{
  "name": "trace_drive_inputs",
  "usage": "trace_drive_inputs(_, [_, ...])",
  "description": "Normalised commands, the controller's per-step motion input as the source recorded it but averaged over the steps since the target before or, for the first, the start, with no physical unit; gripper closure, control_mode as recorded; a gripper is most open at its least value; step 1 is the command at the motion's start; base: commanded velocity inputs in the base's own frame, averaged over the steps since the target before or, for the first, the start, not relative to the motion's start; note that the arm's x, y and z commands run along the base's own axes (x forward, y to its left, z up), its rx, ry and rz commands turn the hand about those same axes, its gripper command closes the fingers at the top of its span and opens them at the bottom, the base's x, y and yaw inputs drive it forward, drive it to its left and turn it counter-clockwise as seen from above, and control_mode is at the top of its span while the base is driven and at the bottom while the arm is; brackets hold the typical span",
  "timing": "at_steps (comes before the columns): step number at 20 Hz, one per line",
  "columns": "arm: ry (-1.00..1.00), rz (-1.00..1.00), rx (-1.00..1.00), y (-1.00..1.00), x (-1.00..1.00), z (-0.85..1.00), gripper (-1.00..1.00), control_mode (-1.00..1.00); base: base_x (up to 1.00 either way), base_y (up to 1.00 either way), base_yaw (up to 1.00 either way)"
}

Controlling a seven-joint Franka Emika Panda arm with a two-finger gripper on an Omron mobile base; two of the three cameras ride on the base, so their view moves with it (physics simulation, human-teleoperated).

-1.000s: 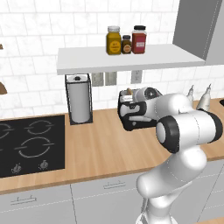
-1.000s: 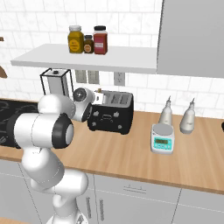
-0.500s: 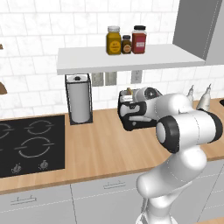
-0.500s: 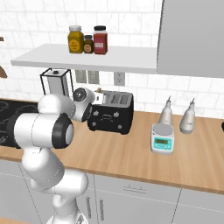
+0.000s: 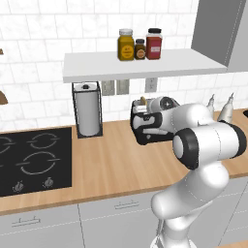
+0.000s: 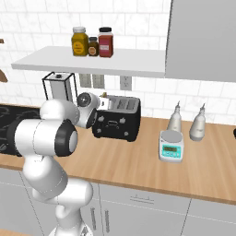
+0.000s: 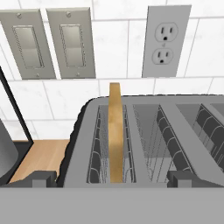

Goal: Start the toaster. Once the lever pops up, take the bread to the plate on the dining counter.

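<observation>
The black toaster (image 6: 118, 120) stands on the wood counter against the tiled wall, partly behind my arm in the left base view (image 5: 145, 130). From above, the hand view looks into its slots (image 7: 148, 144). The bread (image 7: 115, 131) stands upright in the left slot, edge-on, its top above the rim. My gripper (image 7: 113, 178) hovers just above the toaster's near edge, open, with one fingertip on each side of the left slot and nothing between them. The bread lines up with the middle of the gap. The plate and the dining counter are out of view.
A paper towel holder (image 5: 88, 109) stands left of the toaster, and a black stove (image 5: 29, 160) lies further left. A scale (image 6: 171, 145) and two bottles (image 6: 175, 117) sit to the right. A shelf with jars (image 5: 140, 44) hangs overhead. Wall switches (image 7: 48, 43) and an outlet (image 7: 166, 41) are behind.
</observation>
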Motion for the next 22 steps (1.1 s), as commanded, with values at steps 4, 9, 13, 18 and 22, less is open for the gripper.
trace_drive_inputs(4, [0.0, 0.0, 0.0, 0.0, 0.0, 0.0, -1.0, -1.0, 0.0, 0.0, 0.0])
trace_drive_inputs(9, [0.0, 0.0, 0.0, 0.0, 0.0, 0.0, -1.0, -1.0, 0.0, 0.0, 0.0])
trace_drive_inputs(13, [0.0, 0.0, 0.0, 0.0, 0.0, 0.0, -1.0, -1.0, 0.0, 0.0, 0.0])
trace_drive_inputs(18, [0.0, 0.0, 0.0, 0.0, 0.0, 0.0, -1.0, -1.0, 0.0, 0.0, 0.0])
trace_drive_inputs(22, [0.0, 0.0, 0.0, 0.0, 0.0, 0.0, -1.0, -1.0, 0.0, 0.0, 0.0])
